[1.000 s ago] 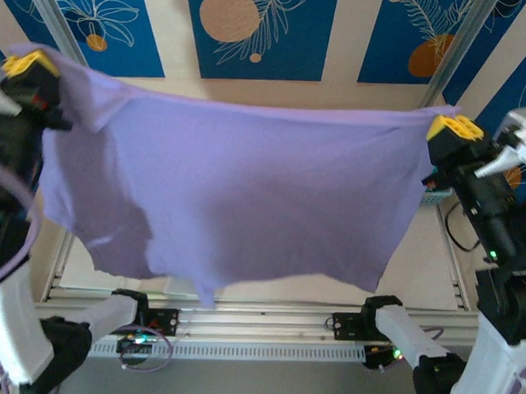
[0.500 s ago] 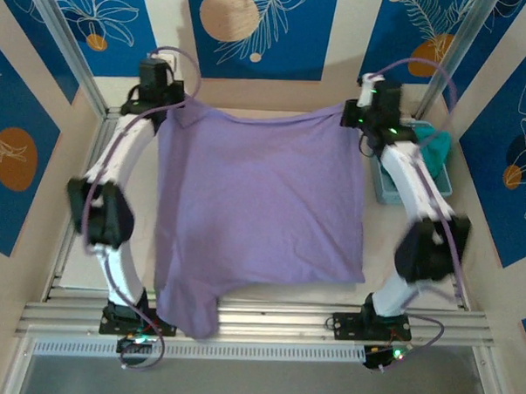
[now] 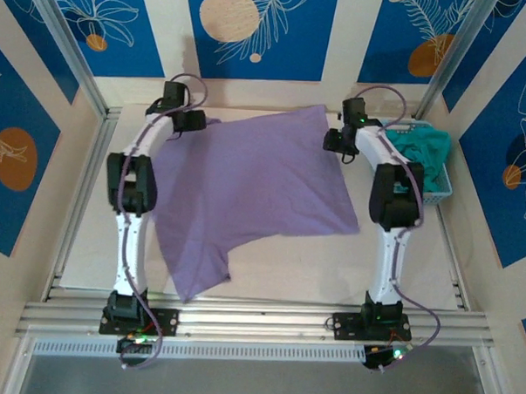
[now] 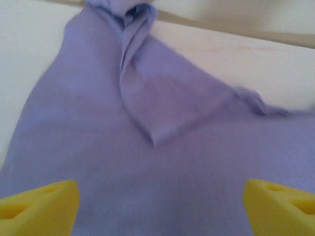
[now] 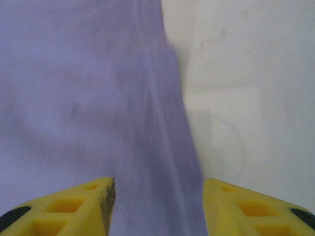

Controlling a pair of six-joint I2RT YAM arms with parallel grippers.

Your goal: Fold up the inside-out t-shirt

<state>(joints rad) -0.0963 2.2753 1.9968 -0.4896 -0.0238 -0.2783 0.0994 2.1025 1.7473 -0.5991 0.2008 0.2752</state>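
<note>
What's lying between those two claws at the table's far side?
The purple t-shirt, spread out between the left gripper and right gripper, in the overhead view.

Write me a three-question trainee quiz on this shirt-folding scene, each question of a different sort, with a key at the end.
1. True or false: the t-shirt lies spread on the table, not lifted off it.
2. Multiple choice: what sits in the basket to the right of the shirt? A) a teal garment B) a red towel C) a stack of plates
3. Fill in the blank: in the wrist views, the left gripper and the right gripper both hang over purple cloth with their jaws ____.

Key: 1 true; 2 A; 3 open.
</note>
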